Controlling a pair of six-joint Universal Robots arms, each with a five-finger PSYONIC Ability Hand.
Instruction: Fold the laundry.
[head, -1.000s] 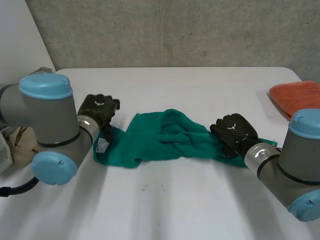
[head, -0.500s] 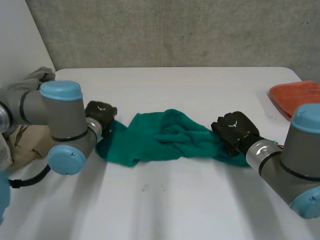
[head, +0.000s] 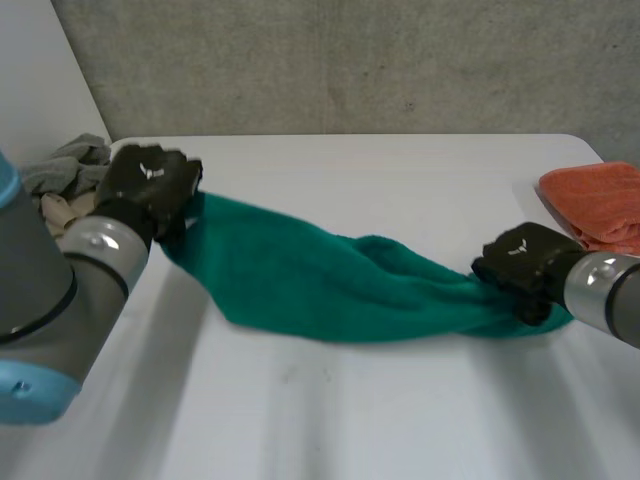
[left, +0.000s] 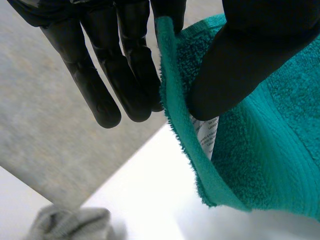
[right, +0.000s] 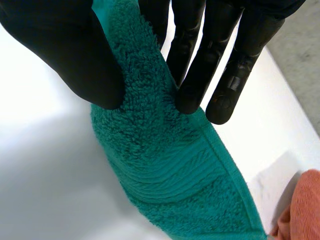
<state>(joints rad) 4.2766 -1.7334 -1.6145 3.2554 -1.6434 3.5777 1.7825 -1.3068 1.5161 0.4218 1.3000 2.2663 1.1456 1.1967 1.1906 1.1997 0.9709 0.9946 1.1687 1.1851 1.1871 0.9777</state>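
A green towel (head: 330, 285) hangs stretched between my two hands above the white table (head: 400, 190), sagging in the middle. My left hand (head: 150, 185) is raised at the left and pinches the towel's left end. In the left wrist view the thumb (left: 235, 65) presses the towel's hemmed edge (left: 175, 115), near a white label (left: 204, 135), against the fingers (left: 125, 65). My right hand (head: 525, 265) holds the towel's right end low over the table. Its wrist view shows the thumb (right: 70, 55) and fingers (right: 200, 55) pinching the towel (right: 165, 170).
A folded orange cloth (head: 595, 200) lies at the table's right edge, also seen as the orange cloth (right: 302, 210) beyond the towel. A heap of grey and beige laundry (head: 60, 185) sits at the left edge behind my left hand.
My left hand closed on the towel's left end and lifted it up and to the left. My right hand pulled its end to the right. The crumpled towel is now drawn out long.
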